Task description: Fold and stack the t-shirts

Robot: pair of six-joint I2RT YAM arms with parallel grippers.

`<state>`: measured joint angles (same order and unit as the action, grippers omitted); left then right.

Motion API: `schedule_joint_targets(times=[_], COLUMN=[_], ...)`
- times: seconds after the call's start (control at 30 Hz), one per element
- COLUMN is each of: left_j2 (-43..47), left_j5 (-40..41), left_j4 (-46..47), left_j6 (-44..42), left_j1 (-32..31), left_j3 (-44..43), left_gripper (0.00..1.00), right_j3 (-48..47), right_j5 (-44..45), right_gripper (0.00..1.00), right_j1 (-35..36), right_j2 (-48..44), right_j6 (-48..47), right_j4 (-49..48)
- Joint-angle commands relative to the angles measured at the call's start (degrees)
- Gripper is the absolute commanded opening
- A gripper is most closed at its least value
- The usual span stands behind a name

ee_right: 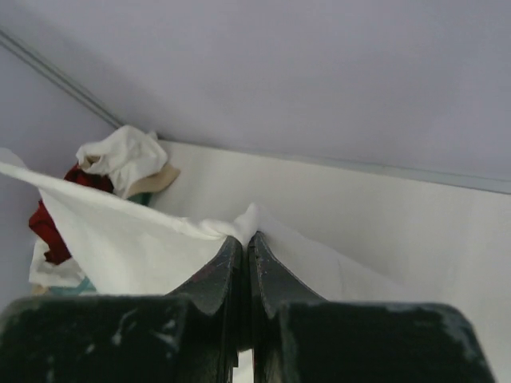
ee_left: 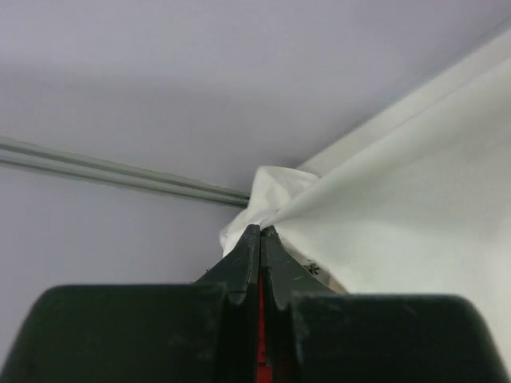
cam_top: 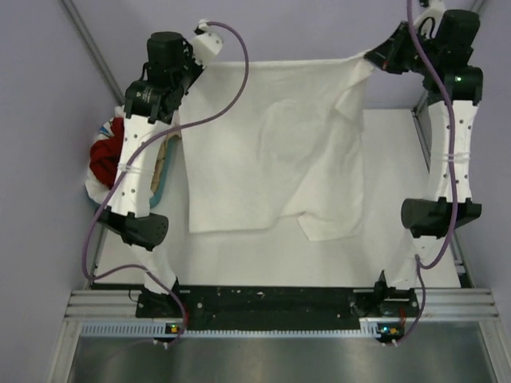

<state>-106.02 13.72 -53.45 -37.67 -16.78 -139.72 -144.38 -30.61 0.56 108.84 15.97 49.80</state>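
A white t-shirt hangs stretched between my two raised grippers, its lower edge draping toward the table. My left gripper is shut on its upper left corner, which shows bunched at the fingertips in the left wrist view. My right gripper is shut on its upper right corner, seen as a pinched fold in the right wrist view. A pile of other t-shirts, deep red and white, lies at the left edge.
The pile rests in a teal-rimmed tray, behind the left arm. The white table lies below the hanging shirt. A metal frame rail runs along the right side.
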Motion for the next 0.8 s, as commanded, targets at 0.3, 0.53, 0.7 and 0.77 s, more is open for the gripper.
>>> schedule_joint_targets(times=[0.3,0.53,0.7,0.77], left_j2=[24.53,31.13,32.01,31.66], left_j5=[6.58,2.46,2.72,2.98], left_j4=[24.62,23.56,27.95,29.80], left_j6=[-7.24,-2.06,2.42,4.26], left_j1=[-1.07,0.78,2.79,4.37], left_j3=[33.78,62.43,81.60,86.61], left_gripper=[0.00,0.00,0.00,0.00], right_j3=[28.85,71.55,81.00,80.40], right_j5=[-21.58,-9.59,-1.82,-0.60], right_gripper=[0.00,0.00,0.00,0.19], right_j1=[-2.06,17.86,35.01,40.20], right_j2=[-28.31,-34.75,-19.84,-13.50], right_j6=[-1.19,-15.61,-13.45,-11.06], right_j4=[-20.54,-18.69,-21.58,-23.69])
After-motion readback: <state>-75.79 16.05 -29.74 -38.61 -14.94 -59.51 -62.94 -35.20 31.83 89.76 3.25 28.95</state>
